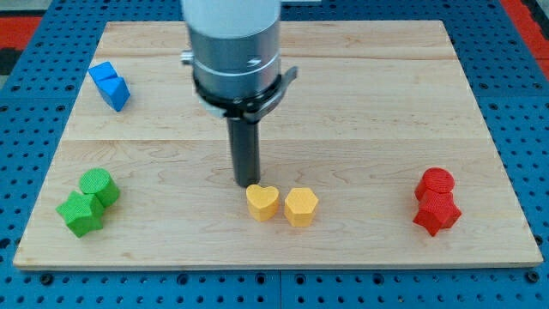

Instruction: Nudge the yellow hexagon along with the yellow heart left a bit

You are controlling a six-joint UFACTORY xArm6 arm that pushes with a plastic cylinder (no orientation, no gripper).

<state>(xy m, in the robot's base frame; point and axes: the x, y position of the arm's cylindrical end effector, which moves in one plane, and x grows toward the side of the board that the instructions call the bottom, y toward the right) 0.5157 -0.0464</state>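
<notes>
The yellow heart [262, 202] and the yellow hexagon [301, 207] sit side by side, nearly touching, near the view's bottom middle of the wooden board [360, 103]. The heart is to the left of the hexagon. My tip [246, 183] is on the board just above and slightly left of the heart, very close to its upper left edge. The rod rises into the grey arm body [234, 51] at the view's top.
A blue block pair [110, 85] lies at the upper left. Two green blocks [88, 202] sit at the lower left. Two red blocks [437, 201] sit at the lower right. The board's bottom edge runs just below the yellow blocks.
</notes>
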